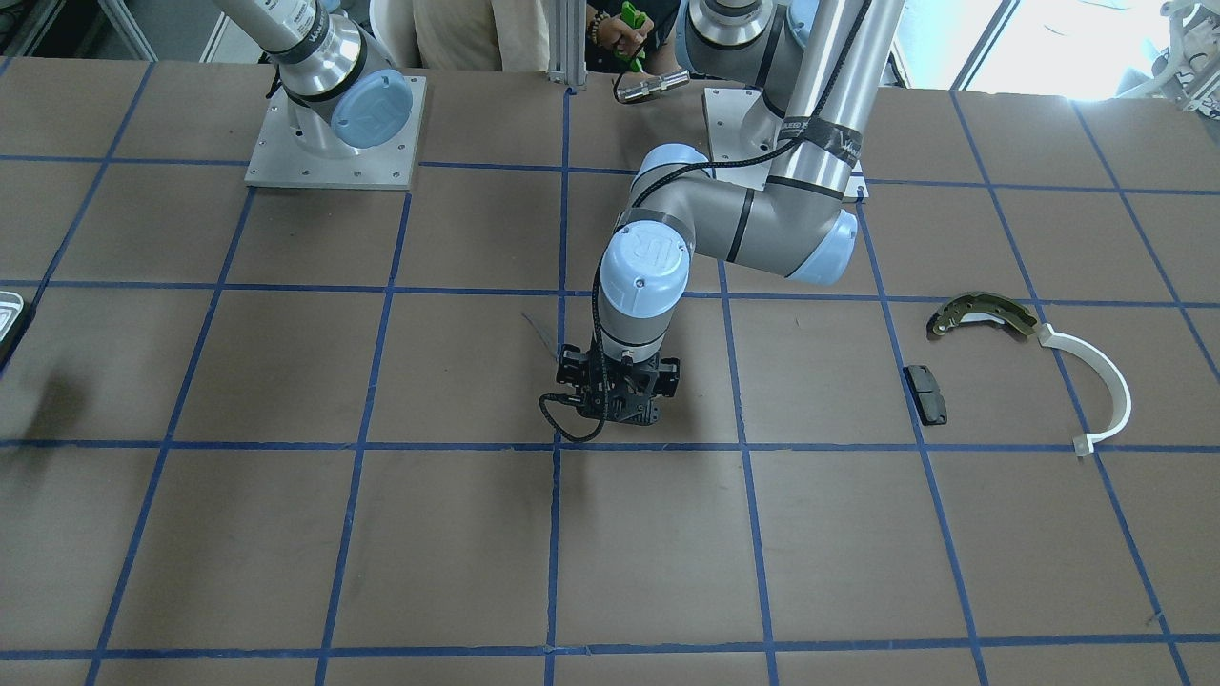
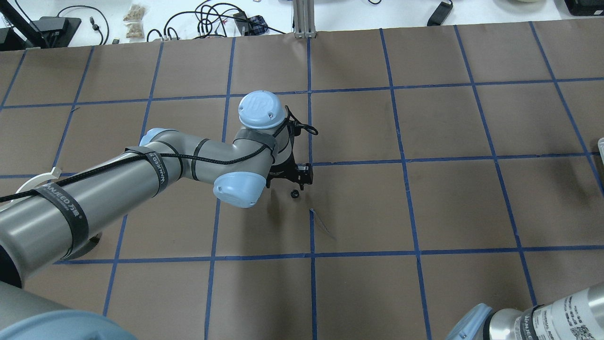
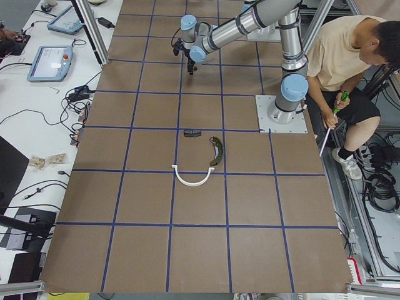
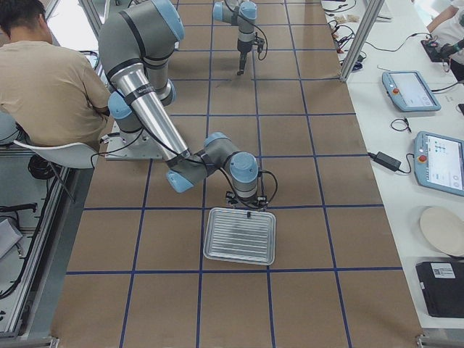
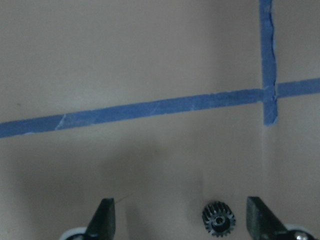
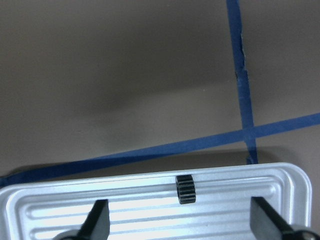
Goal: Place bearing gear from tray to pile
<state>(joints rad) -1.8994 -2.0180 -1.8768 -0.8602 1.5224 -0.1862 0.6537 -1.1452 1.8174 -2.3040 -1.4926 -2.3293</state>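
Observation:
A small black bearing gear (image 5: 219, 219) lies flat on the brown table mid-table, between my left gripper's (image 5: 182, 220) open fingers, nearer the right one. It also shows in the overhead view (image 2: 294, 194), just beside the left gripper (image 2: 296, 174). A second black gear (image 6: 185, 189) sits on the silvery tray (image 6: 240, 200) near its far rim, below my open, empty right gripper (image 6: 181, 220). The tray (image 4: 240, 235) lies at the table's end. The pile is a brake shoe (image 1: 982, 314), a white arc (image 1: 1096, 381) and a black pad (image 1: 925, 393), well away from the left gripper (image 1: 620, 400).
A seated person (image 3: 350, 62) holds a green tool (image 1: 629, 29) behind the arm bases. The right arm's base plate (image 1: 334, 133) stands at the table's robot side. Side benches hold tablets (image 4: 409, 90) and cables. Blue tape lines grid the table.

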